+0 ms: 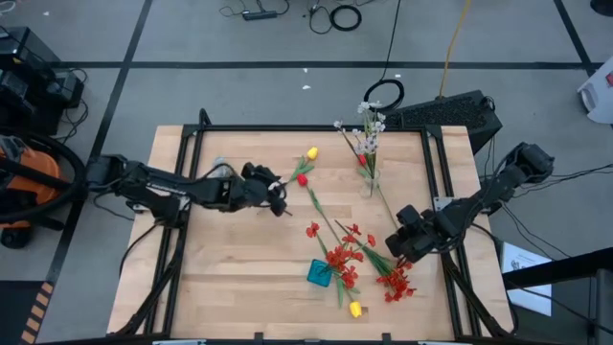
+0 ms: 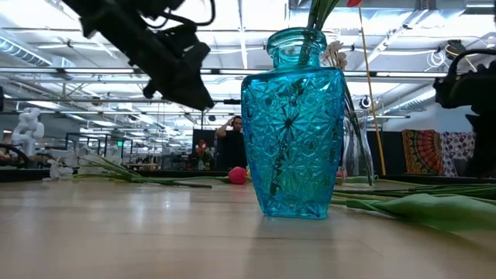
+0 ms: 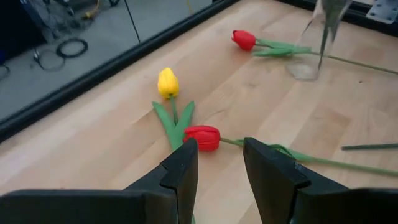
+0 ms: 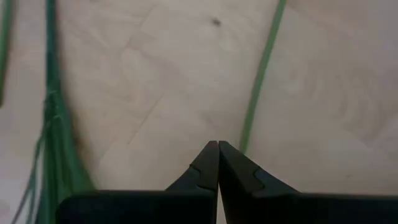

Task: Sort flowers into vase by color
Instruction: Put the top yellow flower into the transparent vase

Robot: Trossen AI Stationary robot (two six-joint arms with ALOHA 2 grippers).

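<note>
Overhead, the light wooden table (image 1: pixel 230 259) is sitting on grey floor with cables (image 1: pixel 345 16) lying beyond it. Flowers (image 1: pixel 350 254) are lying scattered mid-table; red sprays are standing in the blue vase (image 1: pixel 320 273), whitish sprigs in the clear vase (image 1: pixel 369 180). Left gripper (image 3: pixel 219 163) is hovering open by a red tulip (image 3: pixel 202 137); right gripper (image 4: pixel 217 155) is closed, empty, over a stem (image 4: pixel 258 74)
</note>
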